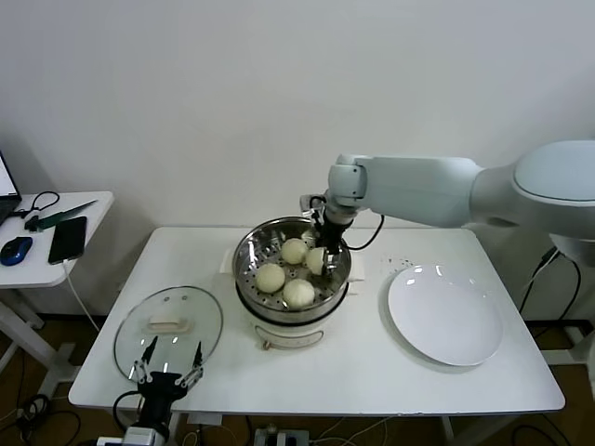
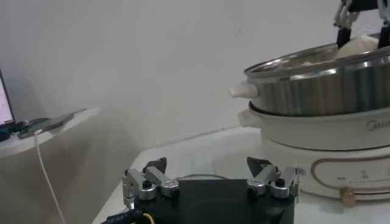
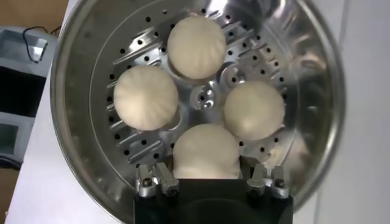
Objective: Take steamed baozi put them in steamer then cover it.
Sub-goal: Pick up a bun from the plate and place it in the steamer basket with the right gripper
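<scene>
Right gripper (image 3: pixel 206 176) reaches into the steamer (image 3: pixel 79 55), fingers around the fourth bun (image 3: pixel 205 152). Three buns (image 3: pixel 196 45) sit beside it on the perforated tray. Left gripper (image 1: pixel 168 360) hangs open by the glass lid (image 1: pixel 168 327).

You are looking at a plain, off-white wall (image 1: pixel 186 102) that is filling the whole background behind the work area. A white rectangular table (image 1: pixel 325 376) is standing in front of it on a brown floor (image 1: pixel 56 390), where dark cables (image 1: pixel 28 409) are trailing. Off to the left, a smaller white side table (image 1: pixel 79 237) is carrying a black smartphone (image 1: pixel 67 239), a blue computer mouse (image 1: pixel 16 250) and a green-handled tool (image 1: pixel 56 216). Even light is falling across the room.
</scene>
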Available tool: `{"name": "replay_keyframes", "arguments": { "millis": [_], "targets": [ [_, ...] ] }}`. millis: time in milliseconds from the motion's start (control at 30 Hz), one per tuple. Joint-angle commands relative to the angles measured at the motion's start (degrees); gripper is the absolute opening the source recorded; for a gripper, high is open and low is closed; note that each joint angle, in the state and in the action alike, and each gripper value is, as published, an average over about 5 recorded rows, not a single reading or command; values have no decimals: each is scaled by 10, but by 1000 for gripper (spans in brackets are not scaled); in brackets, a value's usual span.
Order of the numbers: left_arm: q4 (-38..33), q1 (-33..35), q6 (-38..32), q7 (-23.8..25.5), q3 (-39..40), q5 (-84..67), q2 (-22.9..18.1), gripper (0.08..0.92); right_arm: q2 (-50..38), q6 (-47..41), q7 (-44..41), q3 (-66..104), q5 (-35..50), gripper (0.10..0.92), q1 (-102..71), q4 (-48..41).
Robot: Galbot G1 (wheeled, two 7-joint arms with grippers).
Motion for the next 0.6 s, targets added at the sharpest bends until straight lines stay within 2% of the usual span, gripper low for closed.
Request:
{"name": "replay_keyframes", "arguments": {
  "millis": [33,233,467,600],
  "targets": [
    [2,-1,1,-1,0,-1,-2,823,11,-3,4,-10,-14,703,-21,-5],
    [2,-2,1,-1,1,0,-4,823,6,-6,5,-1,-26,713,-20,-3],
    [-1,-3,2,-2,2,3,-6,823,-6,-9,-8,19,-28,814,-9,7],
    [-1,-4,3,-2,2,4,-5,823,-21,-5,-34,38,-30,822,2,8]
  ]
}}
